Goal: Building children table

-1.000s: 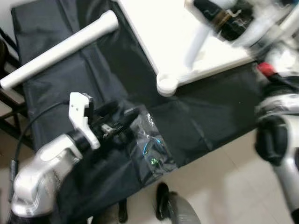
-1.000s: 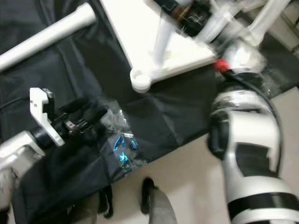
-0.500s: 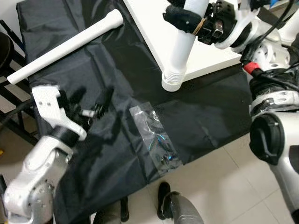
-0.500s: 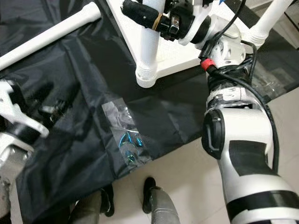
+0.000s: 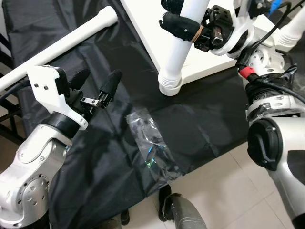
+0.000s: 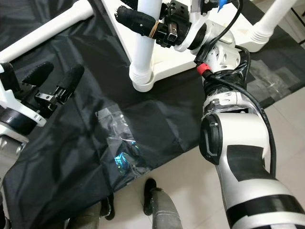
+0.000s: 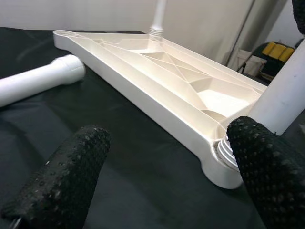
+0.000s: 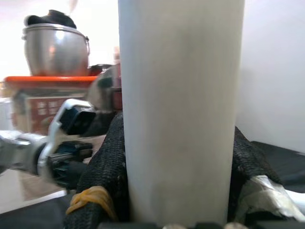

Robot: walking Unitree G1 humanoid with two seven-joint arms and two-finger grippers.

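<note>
The white table top [image 5: 153, 29] lies upside down on black cloth. My right gripper [image 5: 185, 15] is shut on a white table leg [image 5: 182, 47], which stands upright with its threaded end in the corner socket [image 5: 168, 87]. The right wrist view has this leg [image 8: 181, 109] between the black fingers [image 8: 102, 191]. A second white leg [image 5: 62, 44] lies loose on the cloth at the far left. My left gripper [image 5: 95, 83] is open and holds nothing, raised above the cloth. Just right of it lies a clear bag of small hardware [image 5: 151, 145]. The left wrist view looks past its fingertips [image 7: 62, 176] at the table top [image 7: 157, 71].
Black cloth [image 5: 205, 124] covers the work surface, and its front edge drops to a tiled floor [image 5: 238, 191]. Another leg [image 6: 272, 20] stands fixed at the table top's far right corner. A dark shoe [image 5: 166, 207] and a grey trouser leg [image 5: 186, 217] stand at the cloth's front edge.
My left gripper has come up off the hardware bag and now stands open above the cloth. My right gripper has set the leg upright in the corner socket and held it there.
</note>
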